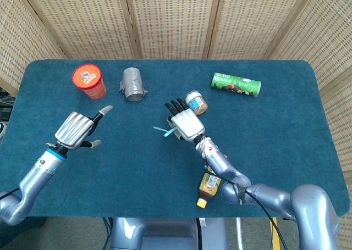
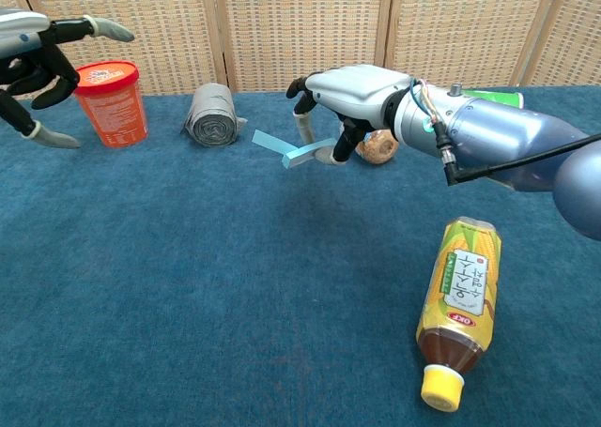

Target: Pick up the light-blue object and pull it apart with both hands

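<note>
A: Head view — what am I looking at?
B: I am holding the light-blue object (image 1: pixel 163 131) in my right hand (image 1: pixel 186 123), above the middle of the blue surface (image 1: pixel 275 129), just beside the small jar (image 1: pixel 196 102). My left hand (image 1: pixel 77 130) is hovering over the left part of the surface with its fingers (image 1: pixel 104 109) spread and grasping nothing. An orange cup (image 1: pixel 89 81) is standing and a grey roll (image 1: pixel 132 84) is lying near the far edge, a green can (image 1: pixel 236 83) is lying to the far right, and a bottle (image 1: pixel 208 187) is lying near the front edge.

A: And the chest view?
B: I am pinching the light-blue object (image 2: pixel 293 150) between the thumb and fingers (image 2: pixel 344 144) of the right hand (image 2: pixel 360 91), clear of the surface (image 2: pixel 188 277). The left hand (image 2: pixel 36 52) is showing at the upper left, in front of the orange cup (image 2: pixel 112 103), fingers apart and empty. The grey roll (image 2: pixel 213 114) is lying between the two hands; the bottle (image 2: pixel 457 307) is lying at the lower right, yellow cap toward the camera.
</note>
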Controlling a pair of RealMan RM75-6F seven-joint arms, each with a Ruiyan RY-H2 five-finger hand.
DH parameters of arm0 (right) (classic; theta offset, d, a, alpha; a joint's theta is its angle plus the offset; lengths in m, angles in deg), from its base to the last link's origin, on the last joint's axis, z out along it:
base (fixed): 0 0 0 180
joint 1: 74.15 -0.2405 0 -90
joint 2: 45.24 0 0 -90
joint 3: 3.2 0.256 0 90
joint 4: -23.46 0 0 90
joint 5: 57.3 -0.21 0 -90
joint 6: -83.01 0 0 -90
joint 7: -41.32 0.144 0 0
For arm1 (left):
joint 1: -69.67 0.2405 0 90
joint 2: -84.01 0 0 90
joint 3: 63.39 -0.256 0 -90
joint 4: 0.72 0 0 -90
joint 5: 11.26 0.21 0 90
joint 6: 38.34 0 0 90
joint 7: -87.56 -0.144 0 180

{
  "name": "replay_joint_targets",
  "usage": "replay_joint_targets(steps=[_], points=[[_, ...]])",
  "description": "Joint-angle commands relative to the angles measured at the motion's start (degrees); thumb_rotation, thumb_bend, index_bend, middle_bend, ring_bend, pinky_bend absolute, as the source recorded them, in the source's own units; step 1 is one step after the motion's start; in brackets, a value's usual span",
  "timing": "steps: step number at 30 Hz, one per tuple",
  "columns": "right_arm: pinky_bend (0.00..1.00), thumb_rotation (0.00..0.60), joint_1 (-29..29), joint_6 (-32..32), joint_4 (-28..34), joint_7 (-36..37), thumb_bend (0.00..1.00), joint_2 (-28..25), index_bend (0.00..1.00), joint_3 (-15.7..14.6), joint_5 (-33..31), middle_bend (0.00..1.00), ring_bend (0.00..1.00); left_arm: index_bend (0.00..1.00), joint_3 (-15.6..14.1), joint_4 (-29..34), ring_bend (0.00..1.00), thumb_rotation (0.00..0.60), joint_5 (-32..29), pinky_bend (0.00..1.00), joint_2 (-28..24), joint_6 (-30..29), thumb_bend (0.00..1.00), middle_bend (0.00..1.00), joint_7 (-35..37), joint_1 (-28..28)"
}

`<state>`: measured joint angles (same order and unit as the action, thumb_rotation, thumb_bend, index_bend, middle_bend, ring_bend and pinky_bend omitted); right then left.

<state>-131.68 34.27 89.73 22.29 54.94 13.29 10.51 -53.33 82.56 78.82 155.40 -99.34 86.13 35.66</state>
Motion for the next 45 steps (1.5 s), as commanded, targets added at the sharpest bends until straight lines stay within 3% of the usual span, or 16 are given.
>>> replay_joint_targets(steps=[1,6,16,25,33,45], points=[[0.00,0.600,0.10,-0.30,1.29,-1.55,0.47,-0.26,0.60,0.02,-1.17,0.10,0.00,0.16,0.70,0.63,0.94,0.600,-2.23,0.99,0.97,3.34,0.00,0.92,0.41,-2.41],[0.00,0.600,-0.05,-0.48,2.05,-2.96,0.48,0.04,0.60,-0.11,-2.26,0.10,0.00,0.29,0.91,1.61,0.99,0.600,-4.20,1.00,1.05,7.17,0.00,0.98,1.20,-5.09],[0.00,0.600,-0.49,-0.24,2.25,-3.69,0.50,1.01,0.60,-0.23,-3.74,0.10,0.00,0.31,0.71,0.40,1.00,0.600,-6.25,1.00,5.15,9.35,0.00,0.99,6.83,-7.89],[0.00,0.600,-0.70,-0.56,3.46,-3.90,0.50,1.30,0.60,-0.02,-4.71,0.10,0.00,0.37,-0.29,-6.10,1.00,0.600,-5.36,1.00,11.64,9.04,0.15,1.00,13.57,-9.87],[0.00,0.600,-0.68,-0.77,4.50,-4.13,0.50,1.10,0.60,-0.03,-5.57,0.11,0.00,0.42,0.75,-7.16,1.00,0.600,-7.51,1.00,13.80,10.33,0.24,1.00,13.36,-12.11],[0.00,0.600,-0.61,-0.76,4.73,-3.68,0.51,1.07,0.60,0.03,-6.68,0.11,0.00,0.51,1.69,-5.89,1.00,0.600,-11.90,1.00,13.68,13.33,0.26,1.00,10.77,-14.12]])
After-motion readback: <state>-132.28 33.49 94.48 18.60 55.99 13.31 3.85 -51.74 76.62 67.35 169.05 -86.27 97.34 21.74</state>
